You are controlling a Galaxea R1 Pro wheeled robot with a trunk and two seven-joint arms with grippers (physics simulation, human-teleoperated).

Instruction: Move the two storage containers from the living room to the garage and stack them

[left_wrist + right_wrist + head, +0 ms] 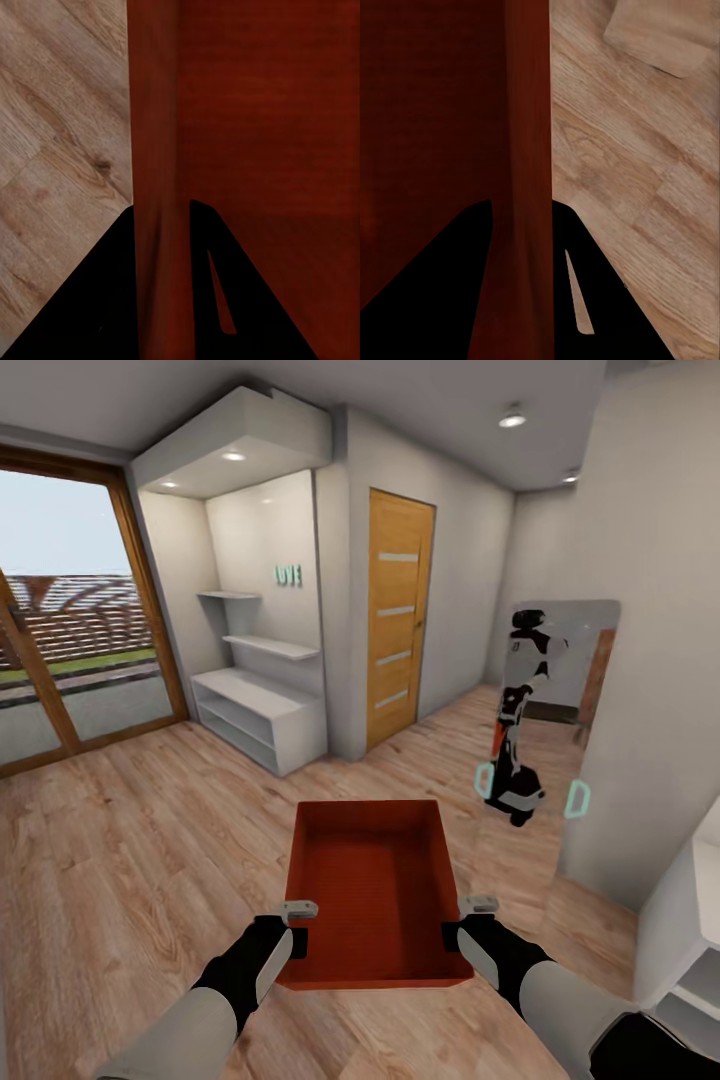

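Observation:
One red-orange open-top storage container point(372, 888) hangs in front of me above the light wood plank floor, empty inside. My left gripper point(297, 938) is shut on its left wall near the near corner, and the left wrist view has that wall point(157, 187) running between the dark fingers point(105, 300). My right gripper point(462, 935) is shut on the right wall, seen in the right wrist view as the red wall point(526, 187) clamped between black fingers point(592, 300). I am in a room with plank flooring; the garage is out of view.
A closed wooden door point(398, 618) stands ahead in a pale wall. Left of it is a white shelf niche point(262, 690), and a large glass door point(60, 630) is at far left. A wall mirror point(555, 700) at right reflects me. A white cabinet point(690, 920) juts in at right.

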